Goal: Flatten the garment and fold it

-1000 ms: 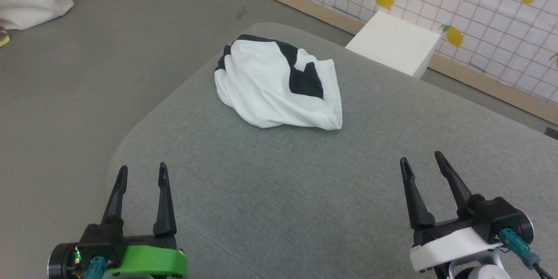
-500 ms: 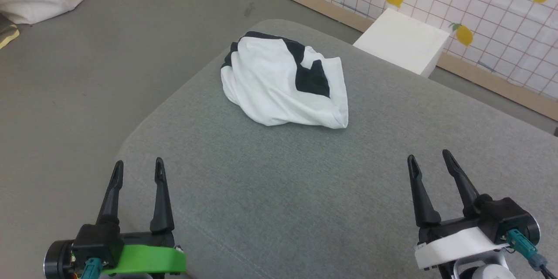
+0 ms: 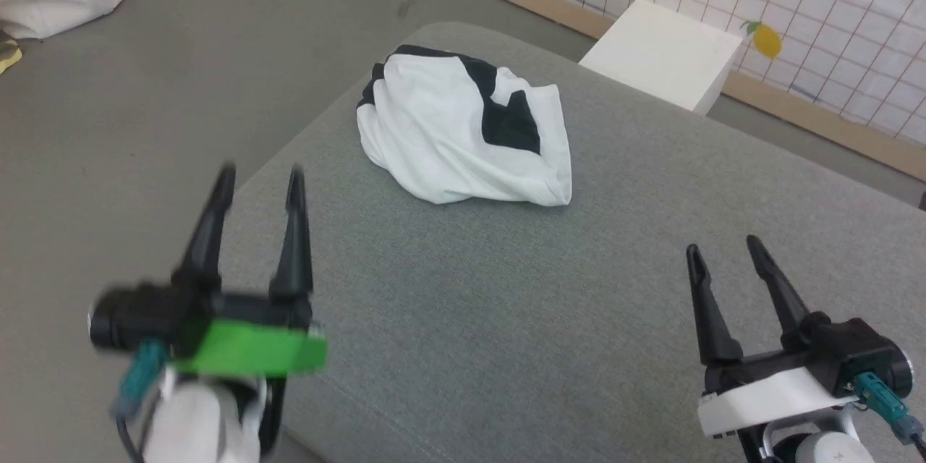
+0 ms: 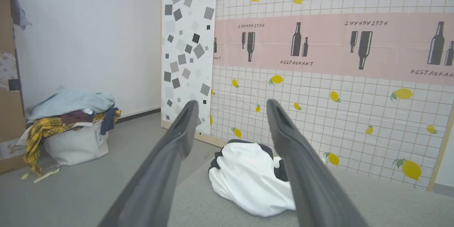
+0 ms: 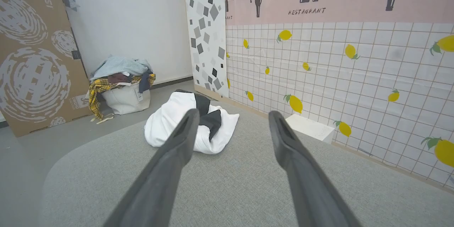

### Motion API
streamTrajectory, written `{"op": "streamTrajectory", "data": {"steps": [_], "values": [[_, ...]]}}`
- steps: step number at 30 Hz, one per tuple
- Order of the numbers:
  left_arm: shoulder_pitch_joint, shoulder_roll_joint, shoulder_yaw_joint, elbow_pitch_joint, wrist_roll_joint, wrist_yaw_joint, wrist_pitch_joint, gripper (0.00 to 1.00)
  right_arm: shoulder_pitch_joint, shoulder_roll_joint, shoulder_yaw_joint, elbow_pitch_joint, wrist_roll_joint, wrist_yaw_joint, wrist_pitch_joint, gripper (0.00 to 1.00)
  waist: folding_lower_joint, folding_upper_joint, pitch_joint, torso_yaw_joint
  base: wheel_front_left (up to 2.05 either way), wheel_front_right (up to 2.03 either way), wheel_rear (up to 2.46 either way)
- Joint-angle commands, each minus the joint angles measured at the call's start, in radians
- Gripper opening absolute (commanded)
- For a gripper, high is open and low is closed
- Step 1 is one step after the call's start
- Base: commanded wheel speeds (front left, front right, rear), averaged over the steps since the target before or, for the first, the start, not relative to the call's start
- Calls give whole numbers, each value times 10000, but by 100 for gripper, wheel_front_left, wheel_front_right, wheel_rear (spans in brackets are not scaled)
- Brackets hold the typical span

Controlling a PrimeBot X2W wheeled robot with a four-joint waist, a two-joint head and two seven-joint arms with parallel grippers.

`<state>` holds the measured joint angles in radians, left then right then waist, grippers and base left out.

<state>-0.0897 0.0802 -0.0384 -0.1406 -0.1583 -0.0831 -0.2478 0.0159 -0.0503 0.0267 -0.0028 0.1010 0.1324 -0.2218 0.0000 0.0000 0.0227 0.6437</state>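
The garment (image 3: 456, 134) lies crumpled in a heap on the far part of the grey table (image 3: 506, 318), white with black patches. In the left wrist view the garment (image 4: 248, 184) sits ahead between the fingers, and the right wrist view has the garment (image 5: 166, 122) ahead to the left. My left gripper (image 3: 260, 181) is open and raised over the table's left edge, well short of the cloth. My right gripper (image 3: 723, 249) stands open at the lower right, empty, far from the cloth.
A rigid white box (image 3: 662, 54) stands on the floor past the table's far edge, by the tiled wall. A white bag with a heap of clothes (image 4: 71, 127) sits on the floor at the left. A cardboard box (image 5: 32, 53) leans on the wall.
My left gripper has risen and moved forward toward the garment, blurred by motion. The right gripper has barely moved. The camera has shifted slightly.
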Motion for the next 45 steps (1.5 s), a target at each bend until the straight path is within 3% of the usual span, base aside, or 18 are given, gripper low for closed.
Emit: {"op": "streamTrajectory", "data": {"steps": [1,9,16,19,26,33,45], "values": [[-662,239,-126,11,27,-117,199,100,-45,1,-19,-195,-131,-17,99,100,0,0,139,-3,0,0,0],[-3693,1520,-786,618,-615,-432,1956,100,-281,-93,394,-1332,-442,-17,984,100,0,0,877,-407,0,0,0],[-5955,2889,-1756,1858,-1367,-471,3336,100,-682,-667,730,-2594,-467,-17,1974,100,0,0,2093,-1060,0,0,0],[-6590,3178,-1985,2481,-1860,-472,3851,100,-924,-937,778,-3094,-443,-17,2293,100,0,0,2676,-1346,0,0,0],[-7609,3121,-2051,4164,-2903,-471,5005,100,-1402,-1439,808,-4014,-333,-17,2817,100,0,0,3842,-2081,0,0,0],[-7828,3071,-1861,5362,-3495,-147,6309,100,-1861,-1699,808,-4546,-340,-17,3055,100,0,0,4491,-2783,0,0,0],[-7766,3166,-1784,5736,-3906,630,8107,100,-1995,-1841,504,-5102,-305,-17,3195,100,0,0,5385,-3415,0,0,0]]}}
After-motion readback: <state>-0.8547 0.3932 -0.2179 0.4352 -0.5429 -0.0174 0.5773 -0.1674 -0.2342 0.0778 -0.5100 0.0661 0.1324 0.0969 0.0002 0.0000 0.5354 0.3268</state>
